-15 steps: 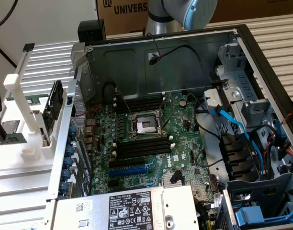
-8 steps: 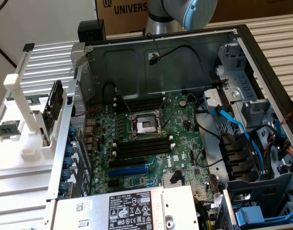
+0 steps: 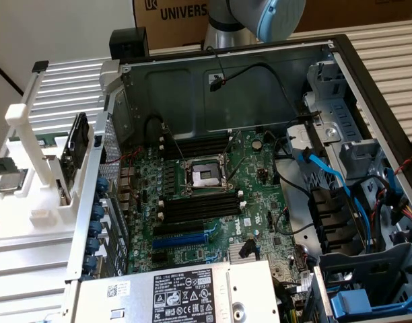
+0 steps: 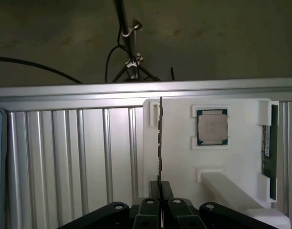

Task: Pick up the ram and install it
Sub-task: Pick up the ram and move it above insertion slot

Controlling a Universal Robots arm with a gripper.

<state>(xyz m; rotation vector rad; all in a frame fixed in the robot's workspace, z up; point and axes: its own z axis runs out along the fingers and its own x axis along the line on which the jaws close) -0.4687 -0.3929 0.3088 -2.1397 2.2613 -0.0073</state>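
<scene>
Claw (image 4: 160, 187) stands narrow, pinched on the ram (image 4: 160, 143), which shows edge-on as a thin dark strip.

The grip seems to take the stick by one end only. By my reckoning, a long board held that way could pivot or slide between the fingers if it is bumped. I cannot tell whether its far end is clear of the white holder (image 4: 184, 162). If it is not, a skewed pull could catch it on the holder's wall. The black memory slots (image 3: 199, 207) lie in the computer case (image 3: 260, 101) beside the white holder. They are narrow and have cables (image 3: 327, 175) close by, so a tilted stick could jam or snag there.

The ram stands straight out from between the fingertips. It crosses the holder's edge next to the ribbed worktop (image 4: 65, 152). The processor chip (image 4: 212, 126) sits further in on the holder, apart from the ram. A second green stick (image 4: 267, 143) lies at the holder's opposite edge.
</scene>
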